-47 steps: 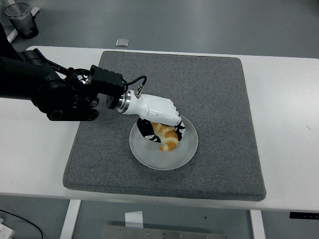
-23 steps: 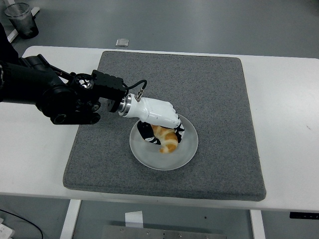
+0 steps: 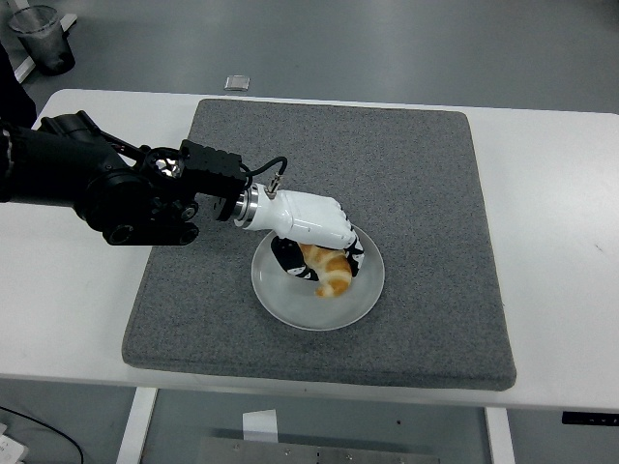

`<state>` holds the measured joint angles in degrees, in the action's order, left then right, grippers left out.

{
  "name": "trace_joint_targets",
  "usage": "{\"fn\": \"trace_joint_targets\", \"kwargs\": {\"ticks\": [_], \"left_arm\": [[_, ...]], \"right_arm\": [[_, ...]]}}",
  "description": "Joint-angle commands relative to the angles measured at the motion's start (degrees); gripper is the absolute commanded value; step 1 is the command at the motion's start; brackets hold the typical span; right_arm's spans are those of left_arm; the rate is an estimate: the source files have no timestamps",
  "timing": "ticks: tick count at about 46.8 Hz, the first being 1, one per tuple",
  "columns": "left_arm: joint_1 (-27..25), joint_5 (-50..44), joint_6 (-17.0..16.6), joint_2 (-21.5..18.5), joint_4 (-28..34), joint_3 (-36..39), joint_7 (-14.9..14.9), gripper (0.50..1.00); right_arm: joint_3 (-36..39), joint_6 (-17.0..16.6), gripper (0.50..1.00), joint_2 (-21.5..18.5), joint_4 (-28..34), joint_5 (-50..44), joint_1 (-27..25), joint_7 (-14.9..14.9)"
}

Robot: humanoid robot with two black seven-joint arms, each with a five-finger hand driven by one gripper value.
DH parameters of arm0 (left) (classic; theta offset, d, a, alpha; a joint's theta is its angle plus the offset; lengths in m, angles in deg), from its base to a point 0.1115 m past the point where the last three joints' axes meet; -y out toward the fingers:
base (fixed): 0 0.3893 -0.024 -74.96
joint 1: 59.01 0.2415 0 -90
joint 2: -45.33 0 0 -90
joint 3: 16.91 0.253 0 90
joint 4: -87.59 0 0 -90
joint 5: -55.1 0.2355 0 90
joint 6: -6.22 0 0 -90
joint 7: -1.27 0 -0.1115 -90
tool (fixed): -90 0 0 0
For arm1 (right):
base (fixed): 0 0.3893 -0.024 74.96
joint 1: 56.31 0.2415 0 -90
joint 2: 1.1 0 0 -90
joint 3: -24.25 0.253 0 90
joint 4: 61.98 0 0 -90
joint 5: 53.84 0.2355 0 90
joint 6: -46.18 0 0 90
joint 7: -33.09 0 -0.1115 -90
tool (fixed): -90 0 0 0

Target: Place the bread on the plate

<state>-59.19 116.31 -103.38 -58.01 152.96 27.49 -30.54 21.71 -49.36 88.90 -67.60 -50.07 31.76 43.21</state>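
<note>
The left hand [image 3: 311, 224] is closed around the bread [image 3: 331, 272], which lies on the plate [image 3: 290, 298]. The placing step seems near its end; next the fingers should open.

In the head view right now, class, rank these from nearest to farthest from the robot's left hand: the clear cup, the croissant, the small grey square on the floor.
1. Croissant, under the left hand, on the plate.
2. Small grey square, beyond the table's far edge.
3. Clear cup, far top-left corner.
</note>
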Motion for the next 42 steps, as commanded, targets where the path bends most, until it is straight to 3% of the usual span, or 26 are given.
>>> {"fn": "trace_joint_targets", "kwargs": {"ticks": [1, 6, 8, 9, 13, 33, 42], "left_arm": [[0.00, -0.12, 0.00, -0.02, -0.06, -0.02, -0.01, 0.769], [0.09, -0.21, 0.00, -0.10, 0.02, -0.19, 0.08, 0.803], [0.00, -0.38, -0.09, -0.28, 0.20, -0.28, 0.08, 0.925], [0.09, -0.38, -0.09, -0.28, 0.37, -0.28, -0.01, 0.955], [0.00, -0.47, -0.09, -0.54, 0.55, -0.37, -0.01, 0.992], [-0.44, -0.74, 0.17, -1.60, 2.22, -2.92, -0.01, 1.000], [-0.96, -2.32, 0.44, -3.88, 3.89, -6.08, -0.01, 1.000]], "right_arm": [[0.00, 0.00, 0.932, 0.00, 0.00, 0.00, 0.00, -0.01], [0.00, 0.00, 0.932, 0.00, 0.00, 0.00, 0.00, -0.01], [0.00, 0.00, 0.932, 0.00, 0.00, 0.00, 0.00, -0.01], [0.00, 0.00, 0.932, 0.00, 0.00, 0.00, 0.00, 0.08], [0.00, 0.00, 0.932, 0.00, 0.00, 0.00, 0.00, -0.01], [0.00, 0.00, 0.932, 0.00, 0.00, 0.00, 0.00, 0.08], [0.00, 0.00, 0.932, 0.00, 0.00, 0.00, 0.00, -0.01]]}}
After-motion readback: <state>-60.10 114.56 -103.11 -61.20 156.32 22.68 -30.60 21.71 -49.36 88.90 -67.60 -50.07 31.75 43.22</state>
